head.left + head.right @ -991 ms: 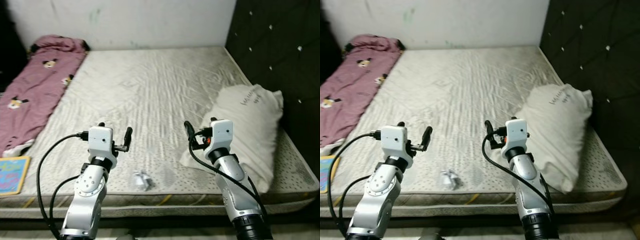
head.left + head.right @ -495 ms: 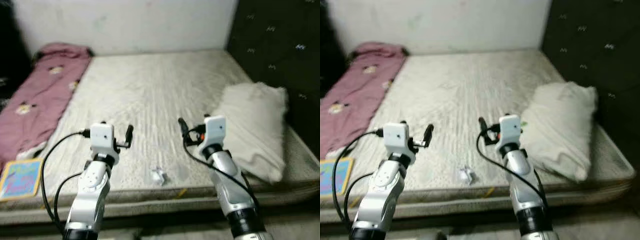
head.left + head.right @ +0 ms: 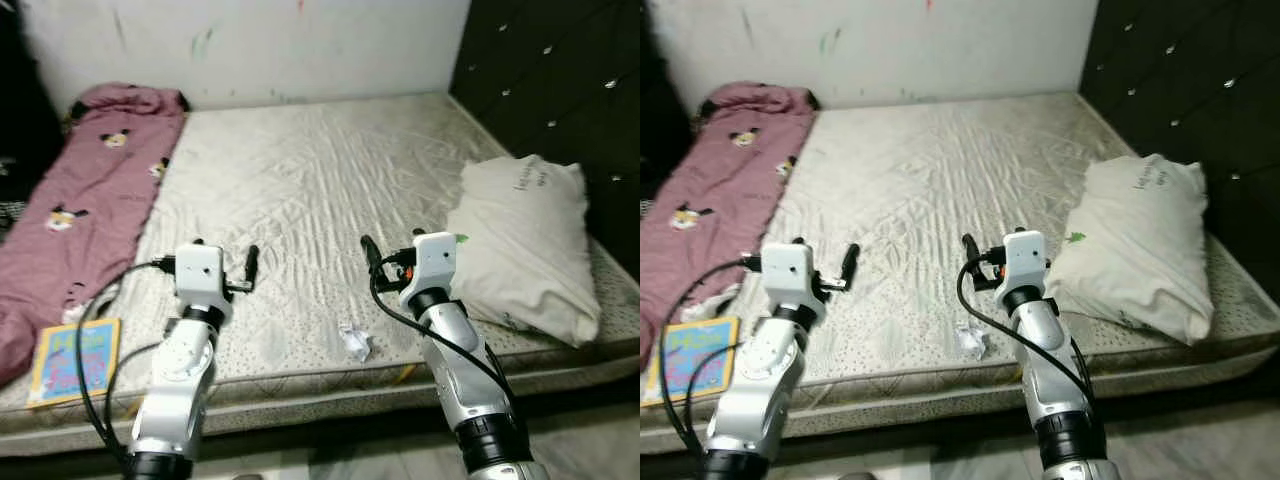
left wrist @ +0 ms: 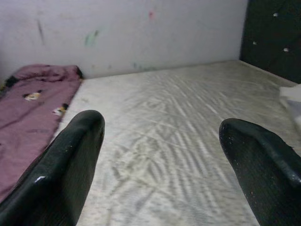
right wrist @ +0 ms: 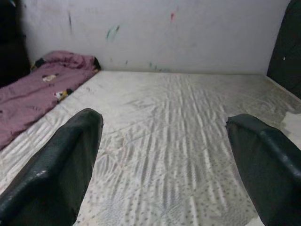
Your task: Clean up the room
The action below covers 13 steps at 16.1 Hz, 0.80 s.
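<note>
Both arms were raised before the robot at the near edge of the bed. The left gripper and the right gripper hovered above the mattress, apart from it; in both wrist views the jaws stood spread wide with nothing between them. A crumpled scrap of paper lay on the mattress close to the near edge, between the two arms and nearer the right one, below the level of the jaws. A colourful book rested at the near left corner, touching the foot of a pink blanket that ran along the left side to the wall. A white pillow lay on the right side, just beside the right gripper and against the dark padded headboard.

Judged from this arrangement, the paper scrap was the likeliest item to collect. Risks: the scrap was small and light, so a downward approach might push it off the near edge; jaws closing on soft bedding might pinch fabric instead; the right arm's cable could brush the pillow.
</note>
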### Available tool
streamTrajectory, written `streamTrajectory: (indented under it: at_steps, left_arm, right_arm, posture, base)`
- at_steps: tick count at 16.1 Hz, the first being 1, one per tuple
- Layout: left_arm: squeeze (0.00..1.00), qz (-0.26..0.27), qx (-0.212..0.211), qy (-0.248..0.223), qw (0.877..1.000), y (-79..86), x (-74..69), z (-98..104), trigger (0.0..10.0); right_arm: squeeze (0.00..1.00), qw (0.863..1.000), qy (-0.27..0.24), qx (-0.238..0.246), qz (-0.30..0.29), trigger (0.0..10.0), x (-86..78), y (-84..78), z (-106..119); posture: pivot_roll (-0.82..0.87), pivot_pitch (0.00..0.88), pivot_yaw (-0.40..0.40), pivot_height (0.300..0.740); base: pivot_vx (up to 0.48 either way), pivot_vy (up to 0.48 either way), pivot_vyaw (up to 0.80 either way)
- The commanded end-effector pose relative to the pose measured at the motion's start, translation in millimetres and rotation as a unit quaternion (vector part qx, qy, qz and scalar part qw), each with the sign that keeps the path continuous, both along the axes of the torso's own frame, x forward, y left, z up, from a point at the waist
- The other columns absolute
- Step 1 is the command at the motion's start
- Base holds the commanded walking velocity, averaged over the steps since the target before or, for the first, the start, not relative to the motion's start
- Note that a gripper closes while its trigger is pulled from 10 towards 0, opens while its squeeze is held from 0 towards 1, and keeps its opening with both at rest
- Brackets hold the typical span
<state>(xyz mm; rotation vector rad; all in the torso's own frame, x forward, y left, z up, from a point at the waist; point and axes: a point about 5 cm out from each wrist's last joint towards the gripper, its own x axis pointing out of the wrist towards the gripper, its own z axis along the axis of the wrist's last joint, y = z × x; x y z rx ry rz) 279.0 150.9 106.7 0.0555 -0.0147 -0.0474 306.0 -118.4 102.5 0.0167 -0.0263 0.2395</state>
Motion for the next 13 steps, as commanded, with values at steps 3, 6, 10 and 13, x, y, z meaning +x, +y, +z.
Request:
streamTrajectory:
  at_steps: [3, 6, 10, 13]
  left_arm:
    - [0.0, 0.035, 0.007, 0.002, 0.999, 11.7, -1.7, 0, 10.0]
    - [0.0, 0.042, -0.017, 0.023, 0.999, 13.4, -9.3, -6, 10.0]
    - [0.0, 0.017, -0.002, 0.026, 1.0, 11.3, -11.0, -9, 10.0]
    - [0.0, -0.003, -0.01, 0.022, 1.0, 6.1, -9.0, -6, 10.0]
  right_arm:
    - [0.0, 0.999, -0.029, 0.025, -0.027, 10.0, 0.7, -10.4, 18]
    - [0.0, 0.997, -0.017, 0.016, -0.068, 10.0, -9.0, -34.8, 11]
    - [0.0, 0.995, 0.012, 0.029, -0.09, 10.0, -16.4, -37.7, -3]
    - [0.0, 0.996, 0.012, 0.028, -0.081, 10.0, -14.4, -31.8, 0]
  posture:
    - [0.06, 0.0, 0.032, 0.74]
    - [0.06, 0.0, 0.038, 0.74]
    - [0.06, 0.0, 0.049, 0.74]
    - [0.06, 0.0, 0.049, 0.74]
  base:
    - [0.0, 0.0, 0.0]
    - [0.0, 0.0, 0.0]
    - [0.0, 0.0, 0.0]
    - [0.0, 0.0, 0.0]
